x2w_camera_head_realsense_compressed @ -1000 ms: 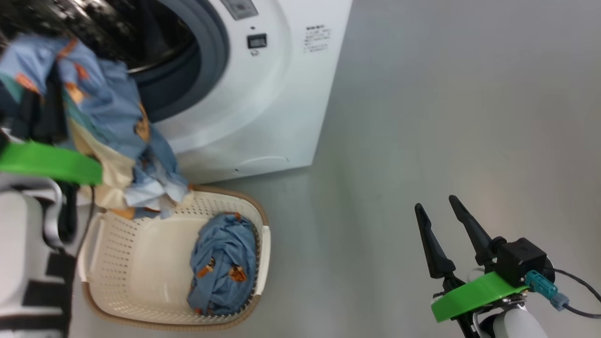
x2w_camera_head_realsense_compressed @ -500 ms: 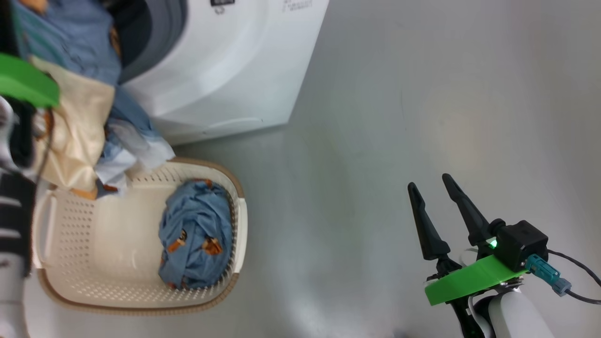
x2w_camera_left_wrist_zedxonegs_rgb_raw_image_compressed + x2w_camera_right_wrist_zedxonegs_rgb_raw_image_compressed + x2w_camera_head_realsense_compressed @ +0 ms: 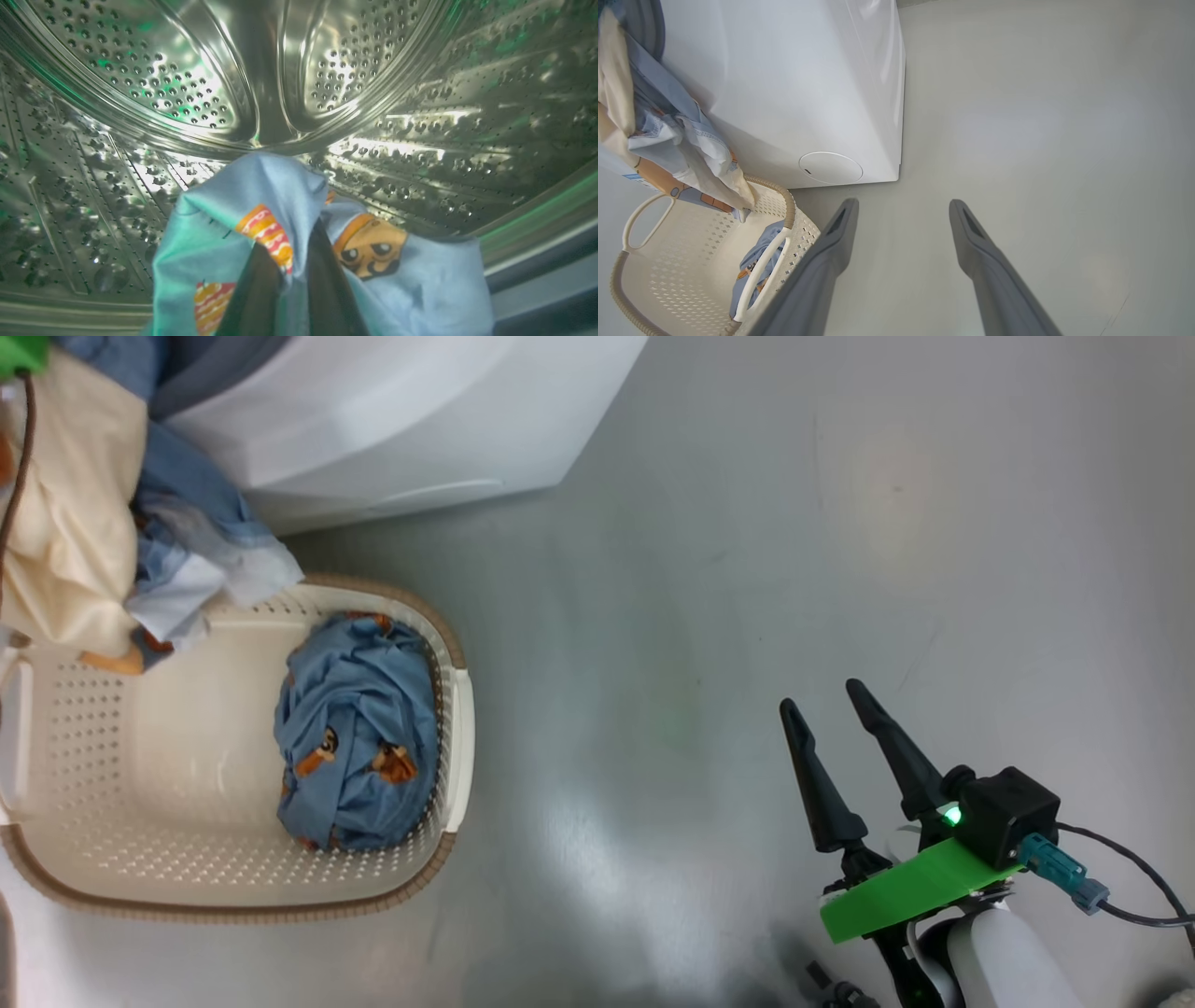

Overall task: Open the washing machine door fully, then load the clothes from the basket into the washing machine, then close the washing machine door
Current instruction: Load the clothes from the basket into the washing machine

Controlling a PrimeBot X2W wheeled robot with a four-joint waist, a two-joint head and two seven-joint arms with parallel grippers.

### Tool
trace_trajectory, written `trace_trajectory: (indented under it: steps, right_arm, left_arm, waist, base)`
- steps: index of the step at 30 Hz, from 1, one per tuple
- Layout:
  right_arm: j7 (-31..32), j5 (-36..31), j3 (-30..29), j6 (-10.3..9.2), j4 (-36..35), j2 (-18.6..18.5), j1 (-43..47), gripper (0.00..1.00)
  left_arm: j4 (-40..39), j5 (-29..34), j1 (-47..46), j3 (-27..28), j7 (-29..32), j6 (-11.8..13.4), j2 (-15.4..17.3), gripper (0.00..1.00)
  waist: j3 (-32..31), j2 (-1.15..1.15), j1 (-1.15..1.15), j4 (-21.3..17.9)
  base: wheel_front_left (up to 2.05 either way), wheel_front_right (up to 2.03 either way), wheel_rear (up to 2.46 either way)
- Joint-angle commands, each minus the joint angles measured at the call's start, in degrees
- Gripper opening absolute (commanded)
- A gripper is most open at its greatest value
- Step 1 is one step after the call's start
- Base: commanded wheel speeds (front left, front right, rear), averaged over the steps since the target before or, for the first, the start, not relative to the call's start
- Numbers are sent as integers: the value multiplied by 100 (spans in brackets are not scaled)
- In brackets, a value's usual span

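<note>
Inside the steel drum [image 3: 196, 93] of the washing machine [image 3: 392, 420], my left gripper [image 3: 294, 252] is shut on light blue printed clothes [image 3: 261, 205]. The rest of that garment hangs out of the opening, down past the machine's front [image 3: 84, 523] to the far left corner of the basket [image 3: 459, 709]. A second blue bundle [image 3: 355, 737] lies against the basket's right wall. My right gripper [image 3: 822, 695] stands open over bare floor, well right of the basket. In the right wrist view its fingers [image 3: 903, 205] are wide apart with nothing between them. The washing machine door is out of view.
The cream basket [image 3: 784, 205] stands on the grey floor [image 3: 794, 523] right in front of the white machine [image 3: 784, 70], below its round service flap [image 3: 830, 167]. Open floor stretches to the right of the machine and the basket.
The head camera has tilted down, shifting the whole picture up and left. My left arm has carried the garment down and further into the machine's opening. The right gripper has stayed open.
</note>
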Motion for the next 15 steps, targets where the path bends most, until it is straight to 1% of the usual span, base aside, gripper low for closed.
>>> trace_trajectory:
  steps: [1,2,3,5,11,13,14,15]
  right_arm:
    - [-68,137,176,35,-63,6,50,100]
    - [-68,137,176,35,-63,6,50,100]
    - [-68,165,210,35,-53,6,55,100]
    - [-68,186,263,35,-35,6,69,100]
    - [-68,206,367,35,20,6,175,100]
    - [-68,211,403,35,29,6,187,100]
    - [-68,214,418,35,30,6,198,100]
    - [-68,216,430,35,27,6,211,100]
  left_arm:
    - [-44,42,-203,-53,114,-14,279,0]
    - [-44,42,-203,-53,114,-14,279,0]
    - [73,18,-373,-180,301,-14,274,0]
    - [237,-10,-521,-255,500,-14,284,0]
    - [586,74,-971,-473,714,-10,233,0]
    - [702,79,-1073,-497,702,-4,199,0]
    - [710,143,-1119,-542,582,4,211,0]
    - [649,247,-1179,-614,326,4,234,0]
  waist:
    - [129,0,0,31]
    - [129,0,0,31]
    - [198,0,0,41]
    - [215,0,0,42]
    - [254,0,0,43]
    - [261,0,0,29]
    - [258,0,0,23]
    - [262,0,0,17]
  base:
    - [0,0,0]
    - [0,0,0]
    - [0,0,0]
    - [0,0,0]
    - [0,0,0]
    - [0,0,0]
    - [0,0,0]
    - [0,0,0]
